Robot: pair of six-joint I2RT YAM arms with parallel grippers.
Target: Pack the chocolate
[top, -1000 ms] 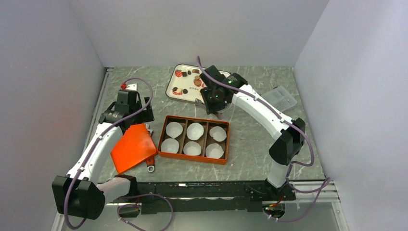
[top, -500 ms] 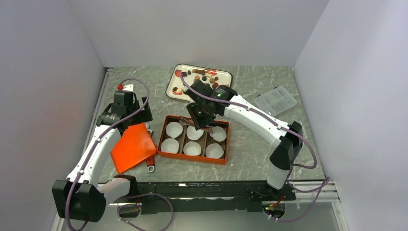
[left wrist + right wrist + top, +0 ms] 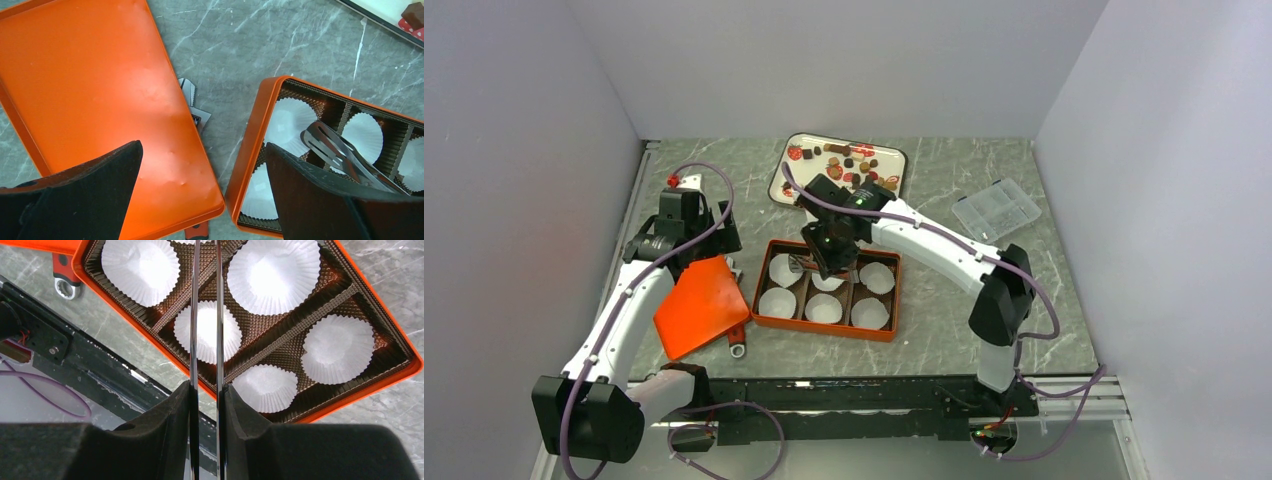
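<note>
Top external: chocolate (image 3: pixel 848 161) beyond right fingers (image 3: pixel 822 256)

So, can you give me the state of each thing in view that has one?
Orange rectangular box: open, lid off.
Flat orange lid: lying on the table beside the box.
White pleated paper cups: seated in compartments; visible ones empty.
Metal tongs: squeezed nearly shut, tips over the box.
Right pincer: shut on the tongs.
Left pincer: open, empty.
Small brown chocolates: loose on the white tray.
</note>
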